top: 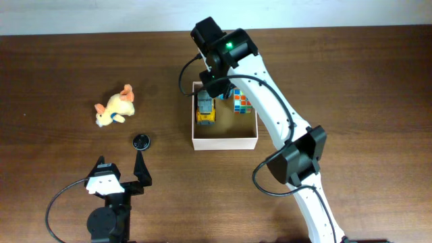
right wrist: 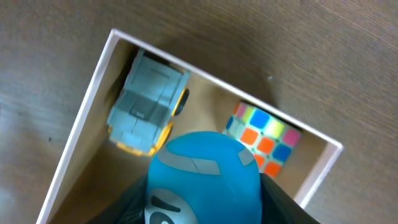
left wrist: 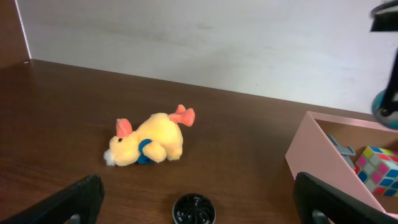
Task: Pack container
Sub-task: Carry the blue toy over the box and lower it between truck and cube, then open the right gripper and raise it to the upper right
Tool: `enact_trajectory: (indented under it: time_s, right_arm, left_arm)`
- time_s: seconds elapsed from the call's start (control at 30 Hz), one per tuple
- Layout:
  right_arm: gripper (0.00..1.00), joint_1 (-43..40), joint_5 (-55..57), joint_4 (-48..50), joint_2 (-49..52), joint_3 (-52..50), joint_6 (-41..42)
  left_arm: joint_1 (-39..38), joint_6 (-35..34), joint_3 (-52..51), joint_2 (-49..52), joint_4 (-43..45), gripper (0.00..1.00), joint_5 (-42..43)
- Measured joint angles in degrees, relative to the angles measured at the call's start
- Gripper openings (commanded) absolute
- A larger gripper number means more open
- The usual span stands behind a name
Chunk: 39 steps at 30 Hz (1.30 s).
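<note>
From the right wrist, a blue toy (right wrist: 205,174) over the container (right wrist: 208,99)

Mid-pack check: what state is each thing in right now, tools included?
Container: open-topped, partly filled.
Toy truck: inside the container, by a wall.
Puzzle cube: inside the container, scrambled.
Blue toy: gripped, over the container.
Plush animal: lying on the table, outside.
Black disc: flat on the table, outside.
Left tool: open, empty.
Right tool: shut on the blue toy.

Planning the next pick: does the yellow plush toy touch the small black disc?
Apart. Overhead view shows a plain gap between the plush toy and the black disc.
</note>
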Motion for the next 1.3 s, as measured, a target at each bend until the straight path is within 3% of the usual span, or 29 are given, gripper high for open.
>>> enact_trajectory:
  time_s: [0.43, 0.63, 1.0, 1.3]
  right_arm:
    - [0.47, -0.63, 0.42, 2.32, 3.41, -3.08, 0.0]
    - [0.7, -2.49, 0.76, 2.29, 3.41, -3.08, 0.02]
    - [0.79, -3.54, 0.81, 2.29, 3.41, -3.1, -0.17]
    - [0.95, -3.54, 0.83, 0.7, 3.41, -2.34, -0.15]
  left_arm:
    - [0.0, 0.0, 0.0, 0.0, 0.0, 0.99, 0.0]
    - [0.0, 0.0, 0.0, 0.0, 0.0, 0.99, 0.0]
    - [0.0, 0.0, 0.0, 0.0, 0.0, 0.99, 0.0]
    - [0.0, 0.0, 0.0, 0.0, 0.0, 0.99, 0.0]
